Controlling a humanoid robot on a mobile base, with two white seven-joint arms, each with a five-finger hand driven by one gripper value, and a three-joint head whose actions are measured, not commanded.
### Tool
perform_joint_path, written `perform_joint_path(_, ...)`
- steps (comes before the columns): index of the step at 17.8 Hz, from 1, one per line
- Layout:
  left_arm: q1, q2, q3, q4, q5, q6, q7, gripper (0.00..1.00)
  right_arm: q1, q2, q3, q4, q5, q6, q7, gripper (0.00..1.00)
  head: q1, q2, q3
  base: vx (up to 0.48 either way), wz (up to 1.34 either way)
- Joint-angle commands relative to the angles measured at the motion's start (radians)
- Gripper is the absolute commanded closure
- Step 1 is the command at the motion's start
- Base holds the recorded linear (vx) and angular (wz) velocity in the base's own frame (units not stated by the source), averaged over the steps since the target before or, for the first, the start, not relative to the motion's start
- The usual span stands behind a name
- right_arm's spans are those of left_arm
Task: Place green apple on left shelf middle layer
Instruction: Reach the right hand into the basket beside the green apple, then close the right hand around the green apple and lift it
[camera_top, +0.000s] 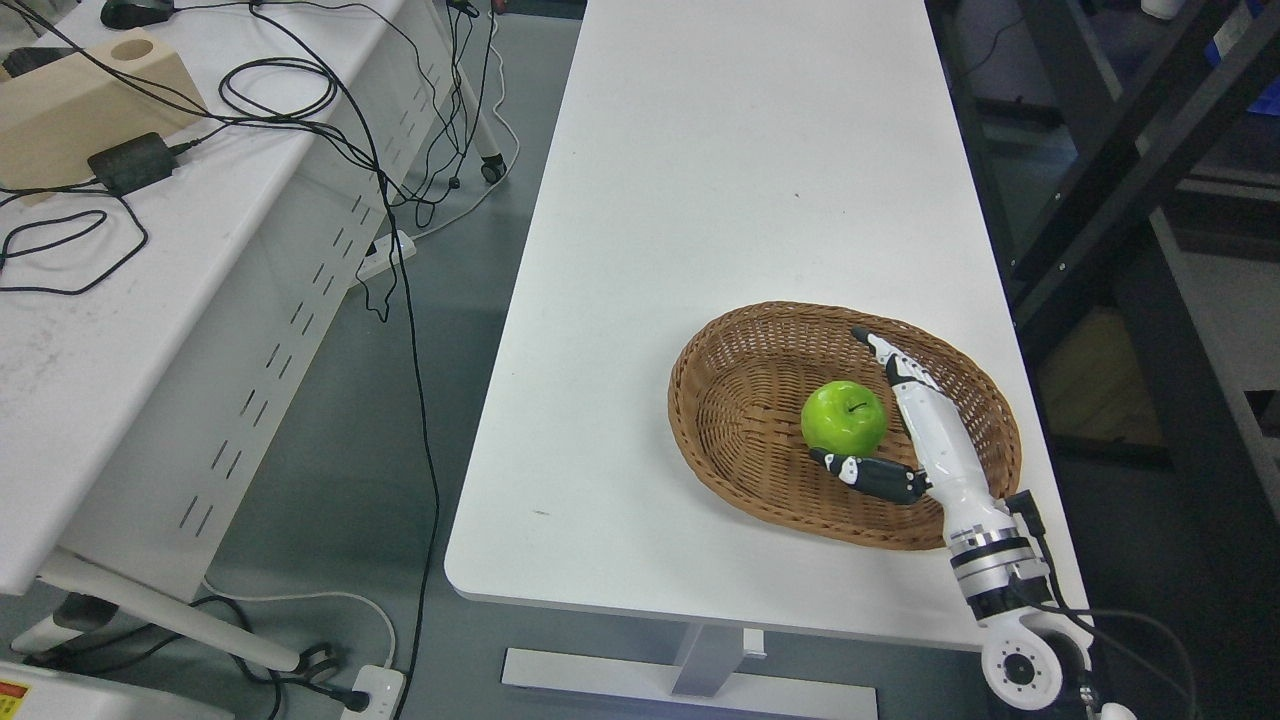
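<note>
Your green apple (843, 415) sits inside the wicker basket (730, 370), roughly in the basket's middle. The right robot hand (905, 420) has reached into the basket and cups the apple loosely: thumb under its near side, fingers extended past its right side, spread and not yet closed, so nothing is held. The basket rests on the white desk (720, 180). You cannot see the target shelf, and the left arm is out of view.

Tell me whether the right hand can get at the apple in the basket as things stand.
Probably yes. The right hand is already inside the basket, open, thumb just below the apple and fingers along its right side. Nothing lies between them.
</note>
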Motion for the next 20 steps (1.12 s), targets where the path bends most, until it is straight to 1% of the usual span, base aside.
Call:
perform_joint_path(1,-0.001,0.017,0.0,0.0,0.0,0.001,0.0,0.0,0.015,-0.053,0.08,0.022,0.056,-0.005,0.0,0.01,0.0,0.0,0.0,0.0,0.0)
perform_joint_path(4,0.001,0.017,0.0,0.0,0.0,0.001,0.0,0.0,-0.012,-0.039,0.085,0.031,0.062,-0.003,-0.001,0.01,0.0,0.0,0.0,-0.009,0.0)
perform_joint_path(8,0.001,0.017,0.0,0.0,0.0,0.001,0.0,0.0,-0.069,-0.025,0.101,0.089,0.065,0.008,-0.001,0.01,0.0,0.0,0.0,0.0,0.0)
perform_joint_path(12,-0.001,0.017,0.0,0.0,0.0,0.001,0.0,0.0,-0.117,-0.001,0.106,0.146,0.116,0.009,-0.001,0.01,0.0,0.0,0.0,0.0,0.0)
perform_joint_path(14,0.001,0.017,0.0,0.0,0.0,0.001,0.0,0.0,-0.121,0.004,0.106,0.169,0.134,0.024,-0.003,0.04,0.0,0.0,0.0,0.0,0.0)
perform_joint_path(15,0.001,0.017,0.0,0.0,0.0,0.001,0.0,0.0,-0.123,0.002,0.106,0.18,0.146,0.07,-0.003,0.09,0.0,0.0,0.0,0.0,0.0)
perform_joint_path(16,0.001,0.017,0.0,0.0,0.0,0.001,0.0,0.0,-0.121,0.001,0.105,0.183,0.149,0.096,-0.003,0.19,0.0,0.0,0.0,0.0,0.0)
perform_joint_path(17,-0.001,0.017,0.0,0.0,0.0,0.001,0.0,0.0,-0.117,-0.001,0.1,0.183,0.145,0.095,-0.003,0.28,0.0,0.0,0.0,0.0,0.0)
perform_joint_path(18,0.001,0.017,0.0,0.0,0.0,0.001,0.0,0.0,-0.115,-0.001,0.092,0.183,0.139,0.094,-0.003,0.42,0.0,0.0,0.0,0.0,0.0)
perform_joint_path(19,0.001,0.017,0.0,0.0,0.0,0.001,0.0,0.0,-0.117,-0.001,0.088,0.183,0.137,0.09,-0.004,0.62,0.0,0.0,0.0,0.0,0.0)
perform_joint_path(20,0.001,0.017,0.0,0.0,0.0,0.001,0.0,0.0,-0.118,-0.001,0.071,0.183,0.134,0.084,-0.004,0.73,0.0,0.0,0.0,0.0,0.0)
